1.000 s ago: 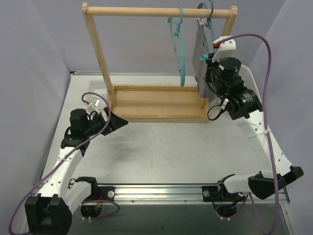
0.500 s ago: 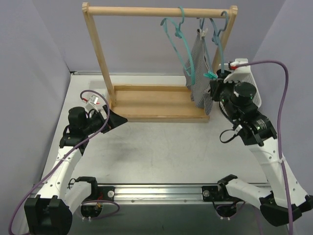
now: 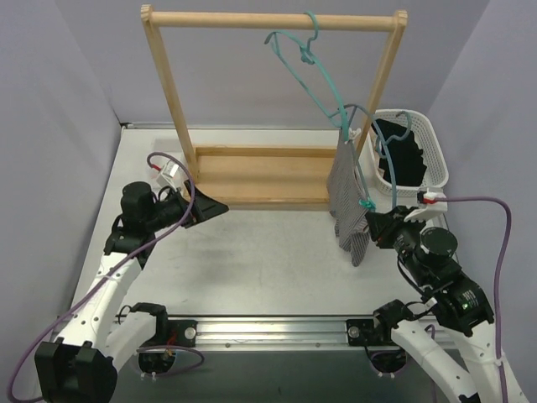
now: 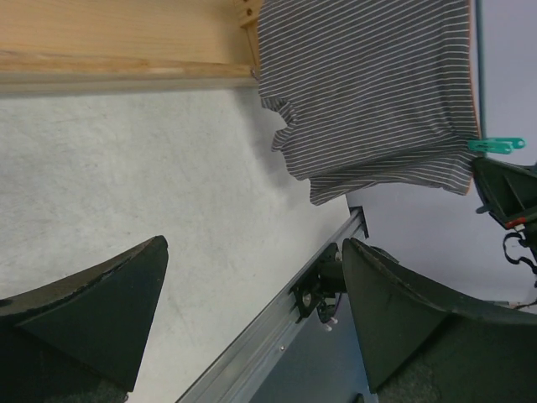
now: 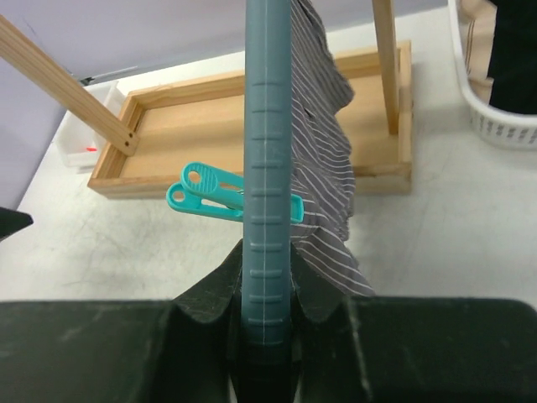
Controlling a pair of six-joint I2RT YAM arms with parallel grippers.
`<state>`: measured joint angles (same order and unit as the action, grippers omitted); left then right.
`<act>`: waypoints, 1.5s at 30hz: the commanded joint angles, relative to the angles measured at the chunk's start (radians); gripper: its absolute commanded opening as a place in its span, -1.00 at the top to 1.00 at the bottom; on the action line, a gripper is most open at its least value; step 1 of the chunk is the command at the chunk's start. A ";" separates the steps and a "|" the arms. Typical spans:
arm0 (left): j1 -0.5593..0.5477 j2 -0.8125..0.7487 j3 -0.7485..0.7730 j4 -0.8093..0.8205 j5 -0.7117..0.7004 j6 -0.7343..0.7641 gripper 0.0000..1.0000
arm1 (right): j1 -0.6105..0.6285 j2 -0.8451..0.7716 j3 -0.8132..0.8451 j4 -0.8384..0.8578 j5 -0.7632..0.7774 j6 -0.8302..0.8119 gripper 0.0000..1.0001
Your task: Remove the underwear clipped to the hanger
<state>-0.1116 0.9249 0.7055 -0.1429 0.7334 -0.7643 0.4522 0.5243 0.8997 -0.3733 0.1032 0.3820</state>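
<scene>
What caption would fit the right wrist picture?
Right gripper clamps the teal hanger, striped grey underwear clipped on by a teal peg.

Plain lilac-grey walls around a speckled pale-grey table, metal rail along its near edge.

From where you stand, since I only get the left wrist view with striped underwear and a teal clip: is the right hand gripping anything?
Observer: Yes. The right hand is shut on a teal hanger, and the grey underwear is clipped to it.
Operator: Is that hanger on the rail?
Observer: No. Only one bare hanger hooks over the rail.
Operator: And the black pair?
Observer: Black cloth lies in the white basket to the right of the rack.
</scene>
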 commanded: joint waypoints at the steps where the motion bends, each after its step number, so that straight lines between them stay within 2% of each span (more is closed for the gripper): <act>1: -0.093 -0.041 0.003 0.104 0.003 -0.069 -0.88 | 0.000 -0.070 -0.080 0.020 -0.057 0.112 1.00; 4: -0.216 -0.049 -0.017 0.175 -0.044 -0.124 -0.87 | 0.000 -0.098 -0.166 0.022 -0.091 0.165 1.00; 10: -0.385 0.005 -0.051 0.326 -0.163 -0.233 -0.87 | 0.002 -0.096 -0.242 0.030 -0.088 0.218 1.00; 16: -0.533 0.207 0.006 0.509 -0.216 -0.291 -0.88 | 0.025 -0.029 -0.304 0.097 -0.089 0.247 1.00; 18: -0.563 0.289 0.026 0.558 -0.226 -0.315 -0.88 | 0.080 -0.001 -0.320 0.120 -0.063 0.259 1.00; 22: -0.599 0.402 0.113 0.635 -0.252 -0.336 -0.88 | 0.273 0.097 -0.323 0.152 0.145 0.300 1.00; 24: -0.608 0.448 0.150 0.634 -0.259 -0.333 -0.87 | 0.366 0.134 -0.315 0.163 0.199 0.324 1.00; 28: -0.635 0.512 0.230 0.550 -0.256 -0.322 -0.88 | 0.474 0.248 -0.295 0.169 0.314 0.345 1.00; 31: -0.648 0.557 0.232 0.552 -0.229 -0.346 -0.88 | 0.541 0.314 -0.274 0.168 0.397 0.357 1.00; 36: -0.669 0.581 0.204 0.534 -0.195 -0.357 -0.87 | 0.592 0.375 -0.248 0.160 0.509 0.379 1.00; 41: -0.678 0.591 0.187 0.477 -0.169 -0.333 -0.89 | 0.602 0.388 -0.240 0.159 0.547 0.377 1.00; 45: -0.689 0.614 0.181 0.471 -0.152 -0.325 -0.99 | 0.602 0.401 -0.240 0.157 0.553 0.370 1.00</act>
<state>-0.7887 1.5242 0.8879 0.3317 0.5503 -1.1133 1.0481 0.9165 0.6121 -0.2329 0.5674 0.7406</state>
